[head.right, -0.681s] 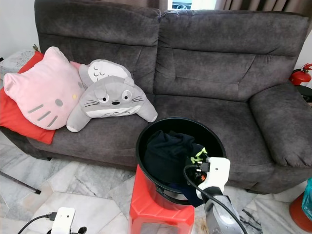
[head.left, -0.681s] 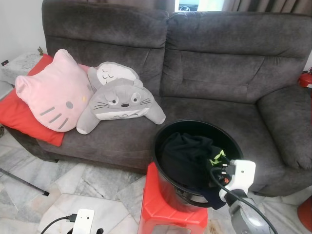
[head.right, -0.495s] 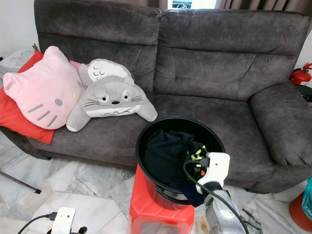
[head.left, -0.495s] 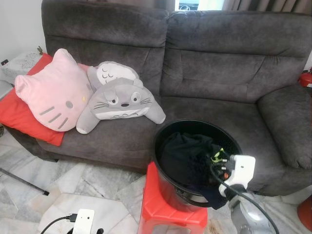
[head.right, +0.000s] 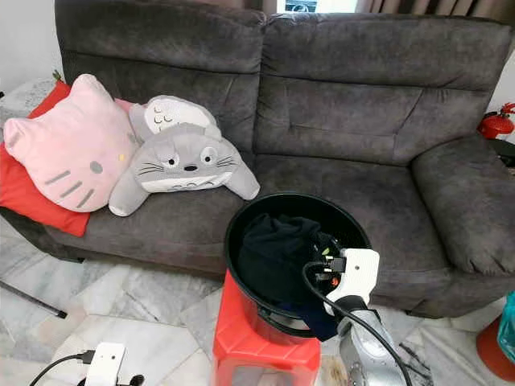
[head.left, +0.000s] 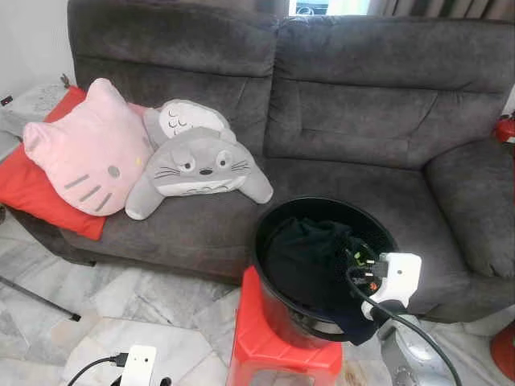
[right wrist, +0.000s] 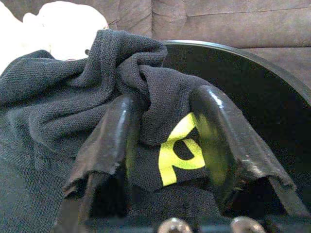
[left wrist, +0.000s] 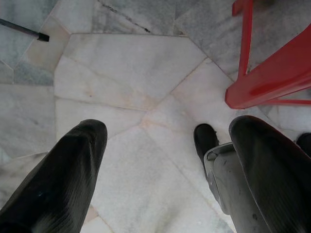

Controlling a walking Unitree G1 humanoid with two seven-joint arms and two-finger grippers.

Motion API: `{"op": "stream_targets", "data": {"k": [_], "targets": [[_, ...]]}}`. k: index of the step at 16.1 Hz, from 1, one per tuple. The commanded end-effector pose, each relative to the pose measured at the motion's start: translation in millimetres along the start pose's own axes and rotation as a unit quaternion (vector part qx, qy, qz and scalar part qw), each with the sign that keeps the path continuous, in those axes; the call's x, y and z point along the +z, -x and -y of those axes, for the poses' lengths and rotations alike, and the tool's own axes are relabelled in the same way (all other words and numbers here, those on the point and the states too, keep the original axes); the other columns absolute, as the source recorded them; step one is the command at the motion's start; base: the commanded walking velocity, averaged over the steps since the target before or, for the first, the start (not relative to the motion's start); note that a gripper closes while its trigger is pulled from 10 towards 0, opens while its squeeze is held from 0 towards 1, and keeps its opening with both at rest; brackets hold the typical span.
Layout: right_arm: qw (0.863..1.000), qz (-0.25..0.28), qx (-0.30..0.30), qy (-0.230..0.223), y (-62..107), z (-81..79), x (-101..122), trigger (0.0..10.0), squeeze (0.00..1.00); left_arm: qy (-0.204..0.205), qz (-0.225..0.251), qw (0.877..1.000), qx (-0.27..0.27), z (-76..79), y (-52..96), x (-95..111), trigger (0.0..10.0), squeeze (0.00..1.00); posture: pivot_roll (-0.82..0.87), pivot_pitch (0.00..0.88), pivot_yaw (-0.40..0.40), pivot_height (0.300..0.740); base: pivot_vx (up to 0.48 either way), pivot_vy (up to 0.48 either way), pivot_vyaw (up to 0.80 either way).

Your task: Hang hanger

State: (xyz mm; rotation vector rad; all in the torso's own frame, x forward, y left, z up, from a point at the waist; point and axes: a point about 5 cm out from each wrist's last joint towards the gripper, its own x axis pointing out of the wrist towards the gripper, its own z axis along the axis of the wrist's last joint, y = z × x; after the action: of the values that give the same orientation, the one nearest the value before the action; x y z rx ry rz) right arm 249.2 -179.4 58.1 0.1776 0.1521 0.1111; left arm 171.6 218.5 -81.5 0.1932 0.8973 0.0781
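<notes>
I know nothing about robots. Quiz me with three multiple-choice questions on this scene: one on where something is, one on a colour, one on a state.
1. Where does the black bucket stand?
A. on the sofa
B. on the red stool
C. on the floor

2. What colour is the print on the dark garment?
A. yellow
B. white
C. blue

3. What is the right gripper doing?
A. hanging open over the floor
B. closing on a fold of the garment
C. holding a pillow

Answers: 1 B, the stool is under it; 2 A, seen between the fingers; 3 B, cloth sits between both fingers.
</notes>
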Motion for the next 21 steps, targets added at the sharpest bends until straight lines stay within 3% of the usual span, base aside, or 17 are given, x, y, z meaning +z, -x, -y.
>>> {"op": "stream_targets", "data": {"k": [1,11,21], "targets": [[1.0,0.004,0.001,0.0,-2.5,-1.0,1.1,0.0,0.0,-0.012,-0.011,1.0,-0.005,0.8,1.3,-5.9,10.0,0.0,-0.12,0.0,-0.017,0.74,0.0,0.0,0.0],[0.999,0.036,0.019,0.019,-8.4,-7.9,19.3,0.0,0.0,-0.017,-0.022,1.0,-0.005,-0.1,1.7,-9.2,10.0,0.0,-0.12,0.0,-0.017,0.74,0.0,0.0,0.0],[0.987,0.139,0.068,0.052,-33.2,-23.5,85.1,0.0,0.0,-0.017,-0.025,1.0,-0.003,-1.3,1.6,-9.4,10.0,0.0,-0.13,0.0,-0.012,0.74,0.0,0.0,0.0]]}}
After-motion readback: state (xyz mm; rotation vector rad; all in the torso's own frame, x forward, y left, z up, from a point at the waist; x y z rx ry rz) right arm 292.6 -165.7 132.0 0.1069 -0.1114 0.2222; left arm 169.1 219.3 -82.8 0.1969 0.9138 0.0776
